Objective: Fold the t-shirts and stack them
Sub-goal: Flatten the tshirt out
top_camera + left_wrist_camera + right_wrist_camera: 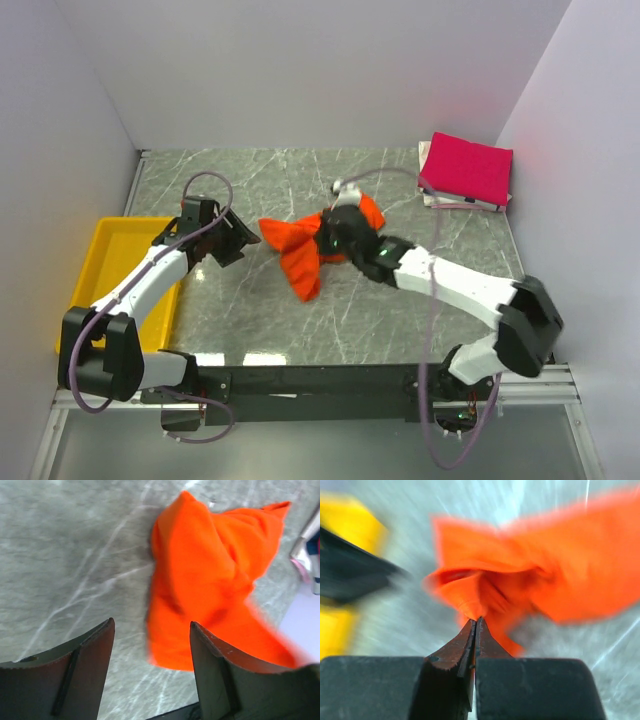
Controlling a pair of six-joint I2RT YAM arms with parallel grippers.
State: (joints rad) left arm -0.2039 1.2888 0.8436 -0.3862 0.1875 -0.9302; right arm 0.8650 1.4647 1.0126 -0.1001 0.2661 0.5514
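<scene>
We work the crumpled bright orange cloth t-shirt (300,258) on the grey marbled bench (250,325), right gripper (476,622) closed at its edge, left gripper (151,625) apart; flattening likely comes next.

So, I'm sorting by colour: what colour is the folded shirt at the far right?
Magenta-pink t-shirt, best in the top view.

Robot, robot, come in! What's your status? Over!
Left gripper open beside orange t-shirt. Right gripper shut at its cloth, grip unclear. Pink t-shirt folded, far right. Nothing in the way.
</scene>
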